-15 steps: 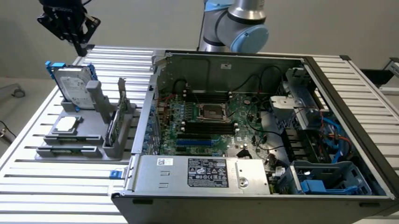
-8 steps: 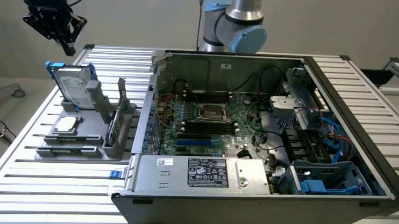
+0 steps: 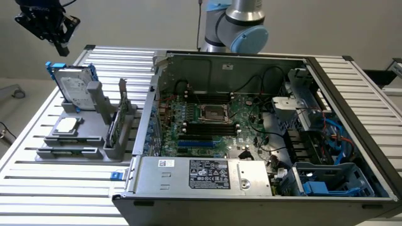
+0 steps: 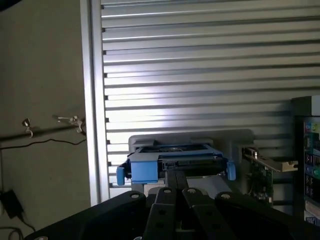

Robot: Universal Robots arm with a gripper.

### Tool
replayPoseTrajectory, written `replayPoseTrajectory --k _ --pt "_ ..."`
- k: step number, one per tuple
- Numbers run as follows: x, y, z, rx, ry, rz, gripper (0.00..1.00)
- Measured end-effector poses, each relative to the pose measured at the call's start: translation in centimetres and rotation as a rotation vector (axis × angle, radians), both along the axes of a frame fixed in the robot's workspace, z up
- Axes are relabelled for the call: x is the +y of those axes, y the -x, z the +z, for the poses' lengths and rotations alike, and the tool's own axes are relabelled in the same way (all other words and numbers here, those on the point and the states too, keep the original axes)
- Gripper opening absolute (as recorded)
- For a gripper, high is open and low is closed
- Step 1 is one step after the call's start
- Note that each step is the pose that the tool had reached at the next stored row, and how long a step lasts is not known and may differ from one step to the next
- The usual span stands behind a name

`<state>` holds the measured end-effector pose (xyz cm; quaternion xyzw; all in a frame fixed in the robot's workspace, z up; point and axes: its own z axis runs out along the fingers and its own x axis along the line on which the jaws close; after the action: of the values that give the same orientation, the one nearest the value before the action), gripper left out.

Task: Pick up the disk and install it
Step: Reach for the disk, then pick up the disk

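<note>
Nearest in the wrist view, the gripper point(image 4: 176, 176) is seen closed, its fingers point(image 4: 171, 184) pressed together with nothing between them. Just past the tips, and apart from them, the disk point(image 4: 172, 164) is stood on edge in a grey fixture point(image 4: 240, 136) on the slatted table point(image 4: 200, 60). In the exterior view the gripper hangs above the disk, clear of it, and the fixture lies to the exterior view's left of the open computer case point(image 3: 220, 66).

The disk is judged stiff and fairly heavy for its size, with smooth metal faces that could slip under a light pinch. It is likely sensitive to knocks. The blue carrier point(image 4: 142, 170) looks like thinner plastic and may flex. The free upper edge is best taken near its middle, pinched across the thin thickness. The dark connector strip is best left alone.

Now the count, from the near edge of the exterior view:
- One power supply point(image 3: 201, 174) and one blue drive cage point(image 3: 333, 181) are counted in the case.
- On the fixture, one square chip point(image 3: 68, 124), one green circuit card point(image 3: 118, 120) and one disk are counted.
- Farthest back, one robot arm point(image 3: 245, 28) is seen.
</note>
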<state>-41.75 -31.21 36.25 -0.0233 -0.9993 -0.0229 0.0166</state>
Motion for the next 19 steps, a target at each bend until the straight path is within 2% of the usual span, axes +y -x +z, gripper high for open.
replayPoseTrajectory --k 11,19 --pt "0.11 2.2 -0.09 -0.0001 0.0002 0.029 0.11" --pt "0.11 2.3 -0.1 0.0 0.0007 0.032 0.11"
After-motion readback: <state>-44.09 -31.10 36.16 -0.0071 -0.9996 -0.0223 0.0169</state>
